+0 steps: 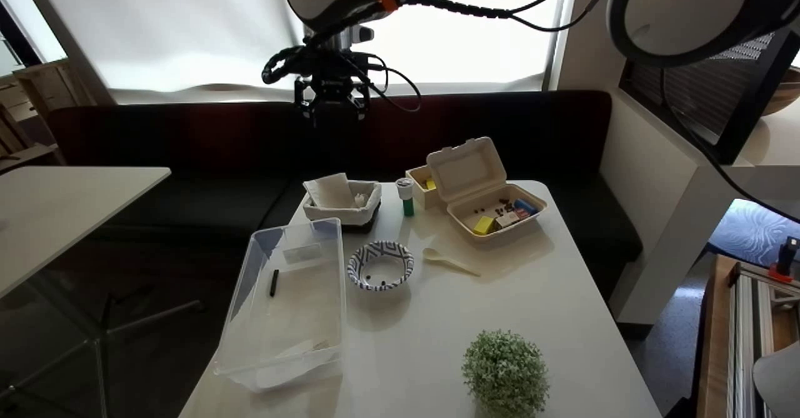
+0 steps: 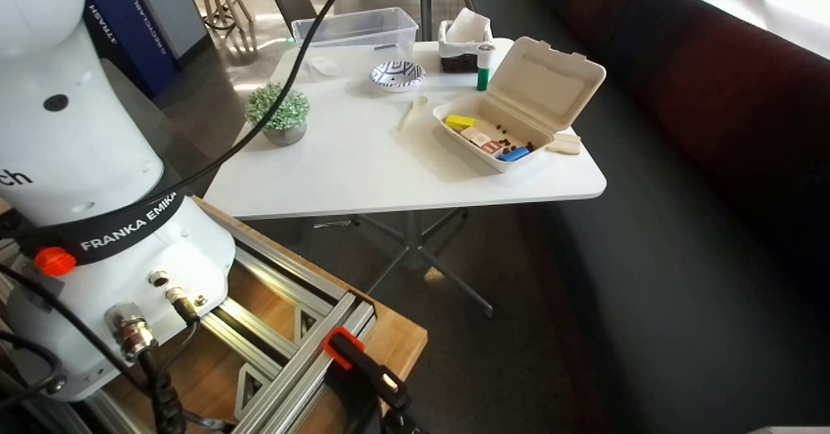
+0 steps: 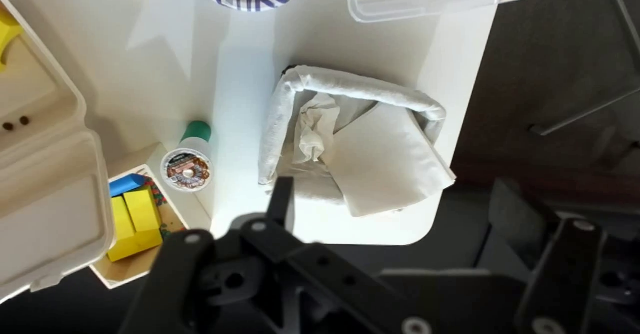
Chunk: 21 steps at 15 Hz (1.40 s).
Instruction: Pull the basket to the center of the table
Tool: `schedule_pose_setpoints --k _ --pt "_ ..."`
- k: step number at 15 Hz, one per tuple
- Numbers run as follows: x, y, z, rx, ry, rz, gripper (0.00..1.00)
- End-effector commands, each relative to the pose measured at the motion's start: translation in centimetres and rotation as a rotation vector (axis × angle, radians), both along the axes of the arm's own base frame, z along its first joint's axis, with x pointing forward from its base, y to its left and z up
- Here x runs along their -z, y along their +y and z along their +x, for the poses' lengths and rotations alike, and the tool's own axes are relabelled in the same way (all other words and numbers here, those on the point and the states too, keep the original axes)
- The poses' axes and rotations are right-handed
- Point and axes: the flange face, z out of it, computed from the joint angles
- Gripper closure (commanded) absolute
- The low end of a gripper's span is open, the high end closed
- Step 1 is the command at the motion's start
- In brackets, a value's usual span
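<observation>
The basket (image 1: 342,217) has a white cloth lining over dark sides and stands at the table's far corner in an exterior view. The dark sides also show in an exterior view (image 2: 459,63). In the wrist view the basket (image 3: 360,84) holds a folded white napkin (image 3: 385,159) and crumpled paper. The table (image 1: 431,318) has a plain white top. My gripper (image 1: 336,117) is open and empty, high above and beyond the table's far edge near the basket. In the wrist view the gripper's fingers (image 3: 395,194) are wide apart, touching nothing.
A clear plastic bin (image 1: 300,318) and patterned bowl (image 1: 381,267) stand close to the basket. A green-and-white cup stack (image 1: 406,196), small box (image 1: 425,188), hinged takeout box (image 1: 494,199), spoon (image 1: 450,262) and plant (image 1: 506,371) are also on the table. A bench (image 1: 187,199) runs behind.
</observation>
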Motion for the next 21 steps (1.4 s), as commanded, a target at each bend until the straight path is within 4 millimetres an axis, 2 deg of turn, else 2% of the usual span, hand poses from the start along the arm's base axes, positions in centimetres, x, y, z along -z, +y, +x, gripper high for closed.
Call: schedule_pose_setpoints --k 1,6,10,17,21 --pt "4.6 0.5 2.0 0.101 -0.029 0.001 0.0" --pt "10.1 0.8 3.0 0.192 -0.043 0.011 0.0" --pt "13.4 0.8 3.4 0.257 -0.063 0.004 0.0" --pt "17.0 -1.4 2.4 0.403 0.016 -0.162 0.0" --pt "18.5 -2.4 1.6 0.449 0.096 -0.173 0.0"
